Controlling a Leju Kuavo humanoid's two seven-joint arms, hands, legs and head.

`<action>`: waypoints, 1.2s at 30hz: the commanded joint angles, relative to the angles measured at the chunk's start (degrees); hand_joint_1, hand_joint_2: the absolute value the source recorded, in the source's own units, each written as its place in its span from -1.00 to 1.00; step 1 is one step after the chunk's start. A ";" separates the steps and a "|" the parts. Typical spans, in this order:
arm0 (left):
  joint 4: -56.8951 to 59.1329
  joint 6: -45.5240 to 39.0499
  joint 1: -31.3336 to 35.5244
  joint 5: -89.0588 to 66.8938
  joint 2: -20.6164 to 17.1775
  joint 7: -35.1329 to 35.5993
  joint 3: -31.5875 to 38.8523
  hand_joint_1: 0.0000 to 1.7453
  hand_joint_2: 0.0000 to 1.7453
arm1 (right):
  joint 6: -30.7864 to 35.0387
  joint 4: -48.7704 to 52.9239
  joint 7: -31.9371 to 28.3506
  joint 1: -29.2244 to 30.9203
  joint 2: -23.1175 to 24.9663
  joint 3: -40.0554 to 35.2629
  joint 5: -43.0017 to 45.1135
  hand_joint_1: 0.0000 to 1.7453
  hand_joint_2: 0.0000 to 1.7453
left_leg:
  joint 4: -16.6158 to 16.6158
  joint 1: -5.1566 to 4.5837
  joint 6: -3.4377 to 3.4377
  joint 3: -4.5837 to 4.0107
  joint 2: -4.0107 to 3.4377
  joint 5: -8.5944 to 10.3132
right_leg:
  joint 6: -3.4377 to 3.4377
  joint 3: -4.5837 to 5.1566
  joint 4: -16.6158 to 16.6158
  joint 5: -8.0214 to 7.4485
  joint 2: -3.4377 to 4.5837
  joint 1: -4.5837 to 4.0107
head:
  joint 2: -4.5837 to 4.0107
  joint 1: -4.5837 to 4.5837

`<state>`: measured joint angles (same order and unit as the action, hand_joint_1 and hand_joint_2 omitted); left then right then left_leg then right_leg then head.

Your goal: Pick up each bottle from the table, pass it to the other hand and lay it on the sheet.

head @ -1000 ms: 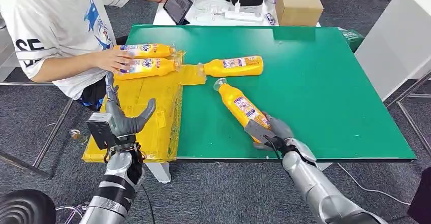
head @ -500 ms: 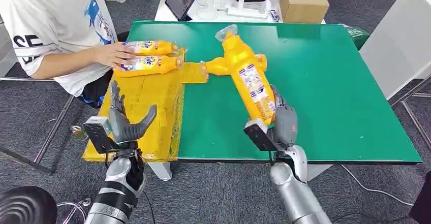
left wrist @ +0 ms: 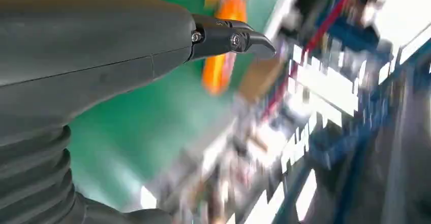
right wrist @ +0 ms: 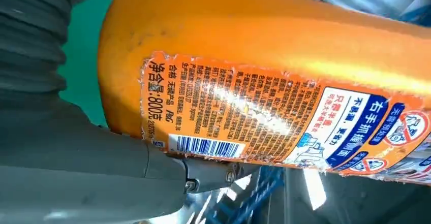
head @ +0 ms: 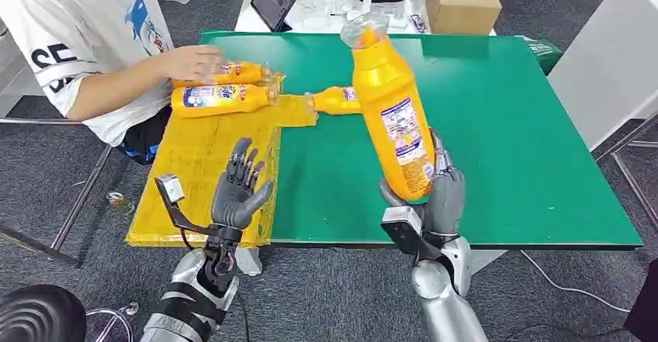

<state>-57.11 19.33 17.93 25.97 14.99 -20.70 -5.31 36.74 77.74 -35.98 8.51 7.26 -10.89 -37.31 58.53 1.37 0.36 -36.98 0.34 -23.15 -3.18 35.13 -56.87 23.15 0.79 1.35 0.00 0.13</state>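
Gripping tall orange plastic bottle (head: 392, 109) by base in right hand (head: 436, 195) | left hand (head: 239, 189) empty, fingers spread | bring bottle body into open palm, release only after firm clasp.

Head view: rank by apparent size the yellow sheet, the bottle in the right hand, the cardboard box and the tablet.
1. Yellow sheet.
2. Bottle held by the right hand; it is raised toward the camera, so it looks oversized.
3. Cardboard box.
4. Tablet, seen at an angle.

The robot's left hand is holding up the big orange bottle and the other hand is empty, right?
Not quite. In the head view it is the right robot hand that grips the orange bottle near its base; the left robot hand is the empty one, fingers apart.
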 commanded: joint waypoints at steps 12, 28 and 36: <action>5.76 15.23 2.30 7.32 -4.38 0.04 -10.28 -1.00 1.00 | -12.24 -24.93 -4.02 2.74 1.76 -17.56 5.44 1.00 1.00 | -0.06 0.06 -0.05 0.19 -0.09 -0.07 | 0.13 -0.19 0.08 0.05 0.03 -0.09 | 0.00 0.02; 8.44 12.73 4.29 0.96 -4.94 -2.05 -13.98 -1.00 1.00 | -17.45 -33.31 -4.02 4.84 4.55 -21.25 3.48 1.00 1.00 | -0.05 0.03 -0.06 0.14 0.04 -0.04 | 0.13 -0.16 0.05 0.08 -0.12 -0.06 | 0.00 0.02; 10.71 13.86 4.96 -1.51 -6.02 -3.23 -15.98 1.00 1.00 | -16.40 -34.12 -4.02 5.68 4.92 -20.20 4.18 1.00 1.00 | -0.04 0.02 -0.05 0.13 -0.01 -0.04 | 0.11 -0.11 0.04 0.07 -0.06 -0.04 | 0.00 0.02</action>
<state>-52.24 32.48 19.32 26.12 10.82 -23.84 -16.50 20.24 49.00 -39.78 11.72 11.80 -28.57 -32.81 58.53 1.39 0.37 -37.02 0.35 -23.14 -3.17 35.19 -56.87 23.17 0.77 1.34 0.00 0.15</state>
